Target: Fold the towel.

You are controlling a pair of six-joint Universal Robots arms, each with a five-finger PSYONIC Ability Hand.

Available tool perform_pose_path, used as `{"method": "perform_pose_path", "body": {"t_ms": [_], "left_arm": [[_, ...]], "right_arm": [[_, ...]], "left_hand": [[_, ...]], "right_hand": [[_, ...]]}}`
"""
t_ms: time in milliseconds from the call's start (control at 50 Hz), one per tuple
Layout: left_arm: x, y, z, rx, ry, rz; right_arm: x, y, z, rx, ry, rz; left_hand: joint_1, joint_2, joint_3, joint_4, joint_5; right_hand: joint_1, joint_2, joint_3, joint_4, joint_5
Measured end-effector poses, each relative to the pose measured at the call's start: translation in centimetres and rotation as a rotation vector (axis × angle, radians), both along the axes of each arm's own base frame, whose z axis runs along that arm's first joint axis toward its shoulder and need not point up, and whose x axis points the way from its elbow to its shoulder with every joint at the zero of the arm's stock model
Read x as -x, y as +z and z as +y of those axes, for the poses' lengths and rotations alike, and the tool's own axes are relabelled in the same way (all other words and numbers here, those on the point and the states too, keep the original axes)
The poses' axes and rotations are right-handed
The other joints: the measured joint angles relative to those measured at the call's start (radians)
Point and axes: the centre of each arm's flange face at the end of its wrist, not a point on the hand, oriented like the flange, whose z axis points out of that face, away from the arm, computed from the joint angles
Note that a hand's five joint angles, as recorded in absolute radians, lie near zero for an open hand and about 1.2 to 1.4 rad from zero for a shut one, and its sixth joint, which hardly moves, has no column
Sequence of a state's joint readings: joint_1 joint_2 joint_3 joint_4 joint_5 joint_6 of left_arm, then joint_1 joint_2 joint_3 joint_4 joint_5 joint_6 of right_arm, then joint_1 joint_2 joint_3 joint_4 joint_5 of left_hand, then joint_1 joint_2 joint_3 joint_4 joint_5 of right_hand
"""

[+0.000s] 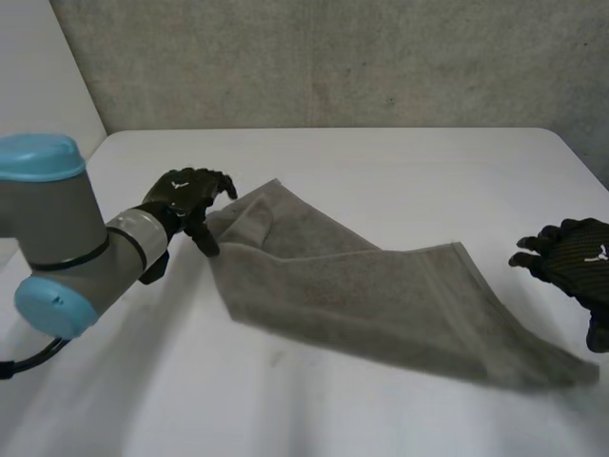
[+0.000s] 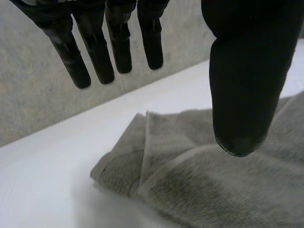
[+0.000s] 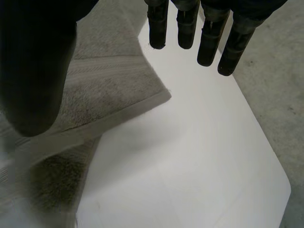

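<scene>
The towel (image 1: 362,295) lies across the table (image 1: 381,162), bunched up and partly doubled over. My left hand (image 1: 186,202) is right at its left corner, with fingers (image 2: 99,57) straight and thumb apart, holding nothing. I think it is there to pinch that corner. My right hand (image 1: 571,255) hovers near the right end, also open, so it can take that side.

towel (image 1: 362,295): grey terry cloth, matt, with a soft napped pile and a flat woven band near the hem. table (image 1: 428,181): smooth white top with a faint sheen. wall (image 1: 333,57): rough, speckled grey, matt.
</scene>
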State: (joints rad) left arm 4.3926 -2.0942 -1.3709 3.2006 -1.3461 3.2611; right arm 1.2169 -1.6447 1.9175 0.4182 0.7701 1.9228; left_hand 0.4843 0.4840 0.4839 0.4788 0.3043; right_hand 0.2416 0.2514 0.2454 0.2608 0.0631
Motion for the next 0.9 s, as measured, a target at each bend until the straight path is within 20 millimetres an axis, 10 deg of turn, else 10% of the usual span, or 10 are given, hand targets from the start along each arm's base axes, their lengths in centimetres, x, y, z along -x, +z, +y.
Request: {"method": "perform_pose_path", "body": {"t_ms": [500, 900], "left_arm": [[0.1, -6.1, -3.5, -0.131, -0.072, -0.081], [-1.0, 1.9, 0.9, -0.048, -0.071, -0.068]], "right_arm": [[-0.9, -1.3, -4.4, -0.262, -0.169, -0.405], [-3.2, -1.5, -7.7, -0.297, -0.259, -0.477]], "left_hand": [[0.449, 0.451, 0.451, 0.457, 0.455], [0.705, 0.732, 0.730, 0.737, 0.723]], "right_hand": [[-0.003, 0.000, 0.000, 0.000, 0.000], [-0.003, 0.000, 0.000, 0.000, 0.000]]}}
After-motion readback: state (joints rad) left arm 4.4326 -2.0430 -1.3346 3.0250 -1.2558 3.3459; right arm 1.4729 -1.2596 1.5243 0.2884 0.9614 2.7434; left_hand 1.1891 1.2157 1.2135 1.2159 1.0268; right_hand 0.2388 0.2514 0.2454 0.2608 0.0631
